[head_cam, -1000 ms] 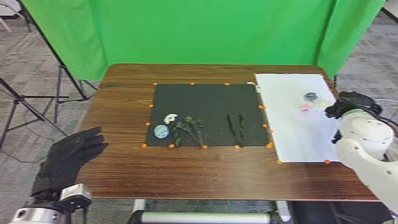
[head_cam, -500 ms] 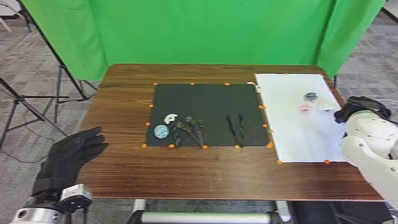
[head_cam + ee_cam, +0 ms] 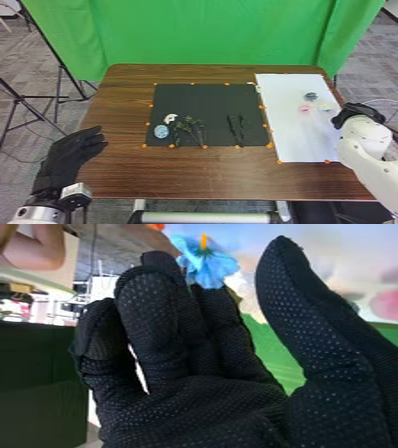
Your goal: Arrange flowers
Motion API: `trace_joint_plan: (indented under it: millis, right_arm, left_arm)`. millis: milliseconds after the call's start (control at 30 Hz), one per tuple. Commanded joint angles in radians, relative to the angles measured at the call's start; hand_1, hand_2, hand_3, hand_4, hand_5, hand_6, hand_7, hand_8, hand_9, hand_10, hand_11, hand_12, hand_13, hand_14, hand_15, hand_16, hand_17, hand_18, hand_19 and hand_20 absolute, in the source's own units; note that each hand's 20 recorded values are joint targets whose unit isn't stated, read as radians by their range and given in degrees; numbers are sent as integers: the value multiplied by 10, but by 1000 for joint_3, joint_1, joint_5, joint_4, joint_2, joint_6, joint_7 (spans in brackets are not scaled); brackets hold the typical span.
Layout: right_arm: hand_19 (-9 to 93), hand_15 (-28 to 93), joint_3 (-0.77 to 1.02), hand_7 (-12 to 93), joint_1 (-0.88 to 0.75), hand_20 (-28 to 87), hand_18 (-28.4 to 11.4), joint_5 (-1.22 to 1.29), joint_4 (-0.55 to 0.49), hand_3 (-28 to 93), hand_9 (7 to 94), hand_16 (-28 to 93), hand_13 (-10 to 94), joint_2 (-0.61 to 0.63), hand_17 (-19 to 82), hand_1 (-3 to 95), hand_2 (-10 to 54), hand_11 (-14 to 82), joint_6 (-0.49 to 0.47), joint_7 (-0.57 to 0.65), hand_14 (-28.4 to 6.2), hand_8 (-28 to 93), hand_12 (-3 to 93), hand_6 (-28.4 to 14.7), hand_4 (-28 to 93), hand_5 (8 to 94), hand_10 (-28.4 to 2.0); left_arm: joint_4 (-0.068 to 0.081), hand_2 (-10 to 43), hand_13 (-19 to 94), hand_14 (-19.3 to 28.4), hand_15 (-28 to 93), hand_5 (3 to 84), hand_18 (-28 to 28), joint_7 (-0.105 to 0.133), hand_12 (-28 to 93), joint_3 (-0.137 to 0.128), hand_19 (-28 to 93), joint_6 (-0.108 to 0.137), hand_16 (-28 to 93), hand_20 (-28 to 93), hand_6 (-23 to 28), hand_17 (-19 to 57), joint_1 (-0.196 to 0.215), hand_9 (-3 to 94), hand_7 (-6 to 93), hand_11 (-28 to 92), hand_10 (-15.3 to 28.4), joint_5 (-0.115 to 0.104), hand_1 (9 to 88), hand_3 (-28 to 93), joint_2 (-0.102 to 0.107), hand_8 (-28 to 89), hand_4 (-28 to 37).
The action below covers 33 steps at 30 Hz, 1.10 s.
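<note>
My right hand (image 3: 355, 113) is at the right of the head view, beside the edge of the white sheet (image 3: 298, 145). Its fingers are partly curled, with the thumb apart from them. In the wrist view a blue flower (image 3: 214, 270) shows by the fingertips; I cannot tell whether it touches the glove, but nothing is clamped around it. I judge that the open shape suits either a release or a fresh pick.

On the sheet, at the right of the frame, 3 blooms sit close together: teal (image 3: 310, 95), pink (image 3: 305, 107) and white (image 3: 326, 106). Grouped like that, they look to me like the start of the arrangement.

Flat surfaces do the holding here. The black mat (image 3: 204, 97), mid-frame on the brown tabletop (image 3: 178, 175), bears a small white piece (image 3: 171, 118), a blue oval piece (image 3: 161, 131), leafy stems (image 3: 191, 127) and 2 dark sprigs (image 3: 235, 128), probably spread apart so each can be picked singly. Orange markers (image 3: 238, 146) edge it, I think to fix its place.

My left hand (image 3: 71, 152) is at the lower left, fingers loosely extended, clear of the work.
</note>
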Motion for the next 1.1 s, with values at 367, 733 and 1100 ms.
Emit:
trace_joint_plan:
  millis: [367, 733, 1100]
  right_arm:
    - [932, 720, -65, 292, 3, 254, -198, -111, 58, 684, 825, 186, 752, 21, 415, 544, -6, 209, 150, -1, -48, -9, 256, 4, -282, 728, -82]
    - [932, 712, -94, 282, 29, 272, -193, -172, -3, 689, 854, 198, 777, 63, 431, 557, -18, 212, 254, -35, -38, 15, 268, 11, -283, 759, -80]
    - [932, 707, -337, 267, 246, 278, -196, -184, -192, 712, 860, 205, 781, 6, 435, 545, -21, 222, 359, -232, -40, 25, 266, 7, -283, 767, -81]
  left_arm:
    - [3, 31, 252, 268, 651, 425, 228, 25, 101, 19, 601, 0, -142, 159, 119, -91, -4, 366, 199, 390, 211, -15, 274, 816, 9, -109, -200]
    - [-4, 31, 251, 268, 651, 425, 228, 26, 101, 6, 601, 8, -142, 160, 119, -91, 18, 367, 198, 389, 211, -19, 274, 816, 9, -109, -199]
    - [-11, 31, 252, 269, 652, 425, 228, 23, 101, -26, 601, 13, -142, 160, 119, -91, 48, 367, 198, 390, 210, -24, 274, 818, 5, -109, -199]
